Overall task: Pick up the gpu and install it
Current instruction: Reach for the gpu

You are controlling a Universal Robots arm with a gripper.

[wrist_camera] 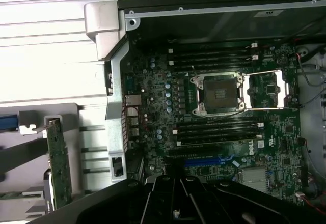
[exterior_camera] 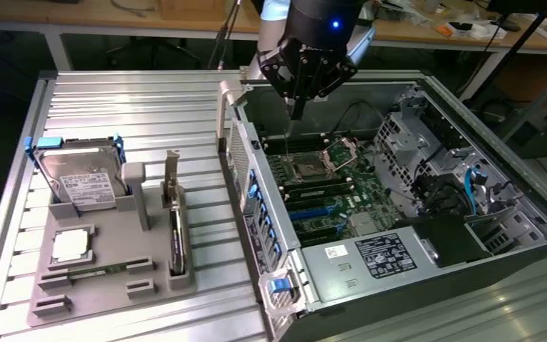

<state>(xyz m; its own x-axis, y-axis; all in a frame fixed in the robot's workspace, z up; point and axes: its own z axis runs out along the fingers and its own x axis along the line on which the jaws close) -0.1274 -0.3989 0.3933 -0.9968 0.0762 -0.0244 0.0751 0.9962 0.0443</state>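
Note:
The gpu (exterior_camera: 174, 226) stands on its edge in a slot of the grey holder (exterior_camera: 112, 293) on the exterior view's left, its narrow silver bracket pointing up. In the wrist view the gpu (wrist_camera: 60, 165) appears as a thin green-edged card beside the case wall. My gripper (exterior_camera: 296, 111) hangs over the far end of the open computer case (exterior_camera: 254, 214), well apart from the gpu, with its fingers together and nothing between them. The wrist view has the gripper (wrist_camera: 175, 206) above the motherboard (wrist_camera: 153, 89), near a blue expansion slot (wrist_camera: 206, 160).
The holder also carries a hard drive (exterior_camera: 83, 182) with blue corners, a processor chip (exterior_camera: 69, 246) and a slim memory stick (exterior_camera: 97, 271). Inside the case are an open processor socket (exterior_camera: 313, 169), cables and a drive cage (exterior_camera: 416, 139). A ribbed metal table (exterior_camera: 131, 100) lies underneath.

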